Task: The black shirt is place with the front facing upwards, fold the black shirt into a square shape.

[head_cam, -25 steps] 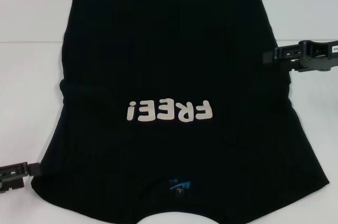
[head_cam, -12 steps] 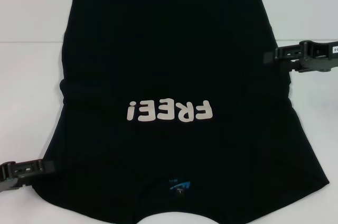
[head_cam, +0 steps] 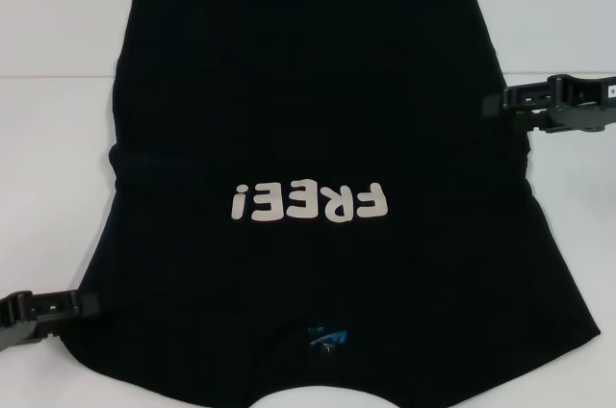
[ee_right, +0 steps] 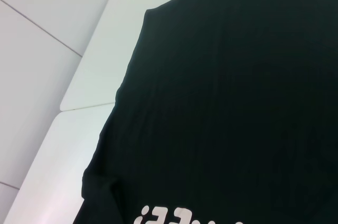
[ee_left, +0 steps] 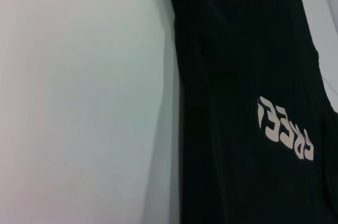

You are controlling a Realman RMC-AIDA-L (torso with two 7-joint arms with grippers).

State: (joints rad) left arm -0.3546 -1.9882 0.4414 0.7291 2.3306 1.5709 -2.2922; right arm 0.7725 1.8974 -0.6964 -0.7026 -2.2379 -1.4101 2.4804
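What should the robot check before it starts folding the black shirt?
1. Front facing up: ok. The "FREE!" letters show on the black shirt.
2. Shirt lying flat: mostly ok, with slight wrinkles near its left edge.
3. Left tool at the cloth: ok. It reaches the shirt's left edge near the sleeve.
4. Right tool at the cloth: no. It hovers well above the shirt's right edge, farther up.
5. Tools gripping cloth: cannot tell.
6. Shirt fully on the white table: cannot tell. The near edge runs out of view.
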